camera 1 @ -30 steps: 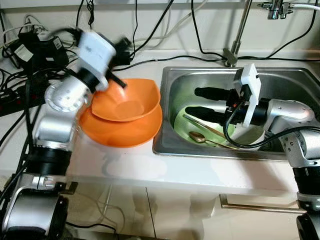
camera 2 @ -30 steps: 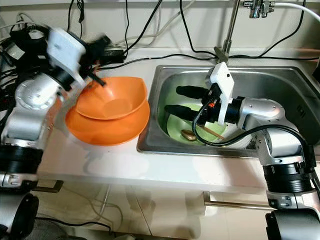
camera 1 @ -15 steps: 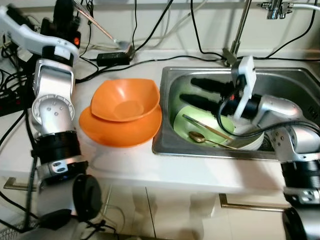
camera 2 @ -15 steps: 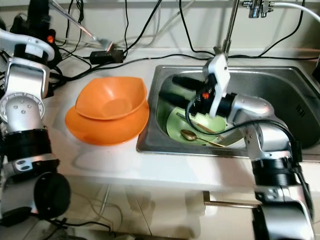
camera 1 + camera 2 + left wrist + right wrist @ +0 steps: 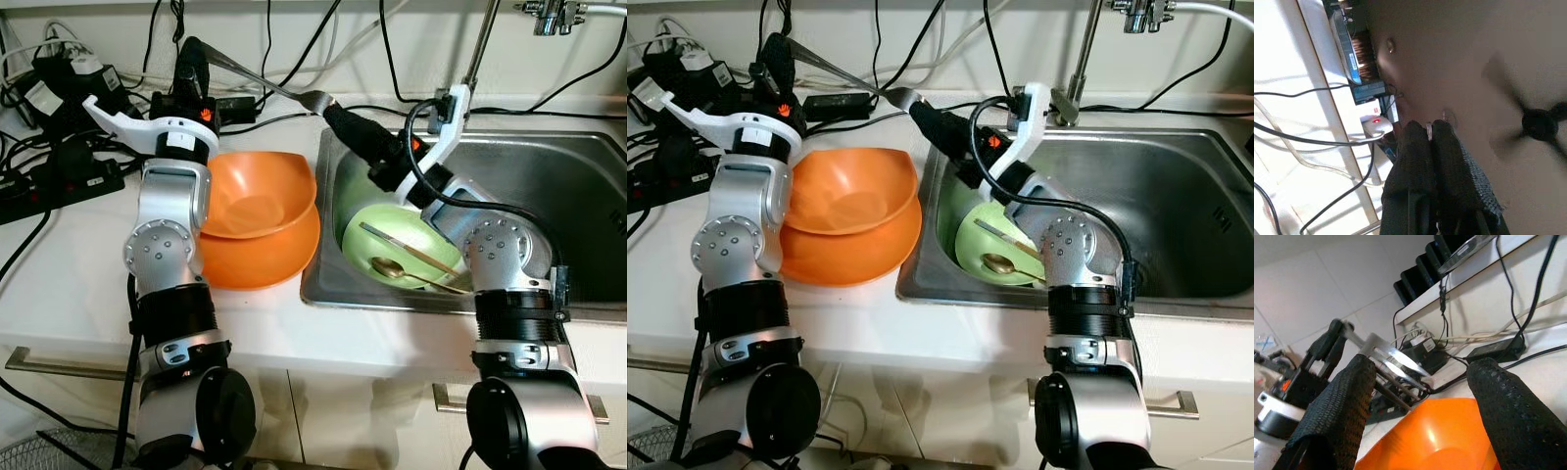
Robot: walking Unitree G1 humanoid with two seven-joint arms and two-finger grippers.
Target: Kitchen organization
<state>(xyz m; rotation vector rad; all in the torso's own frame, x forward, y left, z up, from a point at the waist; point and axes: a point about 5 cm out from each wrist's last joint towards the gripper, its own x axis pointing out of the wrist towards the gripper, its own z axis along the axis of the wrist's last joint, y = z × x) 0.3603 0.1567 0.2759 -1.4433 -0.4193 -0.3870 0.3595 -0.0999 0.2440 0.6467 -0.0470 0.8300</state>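
Over the counter point(image 5: 59, 255) my left hand point(image 5: 188, 61), clamped on a fork point(image 5: 265, 86), has swung it to my open right hand point(image 5: 343, 122), likely a handover.

No legible text (labels too blurred)

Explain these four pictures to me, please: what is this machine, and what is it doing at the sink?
It is a humanoid robot with two silver arms. The two wide pictures come from cameras in its head, looking down at a kitchen counter; the other two come from cameras on its wrists. The left gripper is shut on a metal fork, holding it out toward the open right gripper. On the counter sits an orange bowl stacked on an orange plate. In the sink lies a green plate with a spoon and chopsticks.
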